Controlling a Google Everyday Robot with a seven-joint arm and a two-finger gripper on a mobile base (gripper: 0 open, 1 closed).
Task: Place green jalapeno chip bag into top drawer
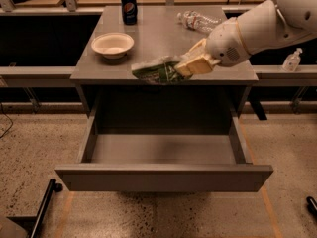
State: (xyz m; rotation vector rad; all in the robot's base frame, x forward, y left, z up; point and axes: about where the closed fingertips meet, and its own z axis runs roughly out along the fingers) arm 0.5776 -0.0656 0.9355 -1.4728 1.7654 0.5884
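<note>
Speckled brown flooring spreads under a grey table [163,36], which stands square to the camera with dark recesses on either side of it. At the table's front edge, slightly right of its middle, the green jalapeno chip bag [157,71] is held lying nearly flat, its left end pointing toward the table's left side. Whether the bag rests on the table's top or hangs just above the edge cannot be told. The gripper [184,68] has its tan fingers [200,62] closed tight on the bag's right end. It reaches in from the table's right side on a thick white arm [257,26] that slopes up and away past the table's right side.

Below the table's top, the top drawer [163,178] is pulled well out toward the camera. Its plain flat front panel runs nearly the table's full width, and its grey floor lies open to view directly below the bag.

On the table's left half sits a pale bowl [112,44], well apart from the bag. A dark soda can [129,7] stands upright at the table's back edge behind the bowl. A clear plastic water bottle [198,20] lies on its side near the table's back right. Beyond the table's right side, a small clear bottle [292,61] stands on a ledge.
</note>
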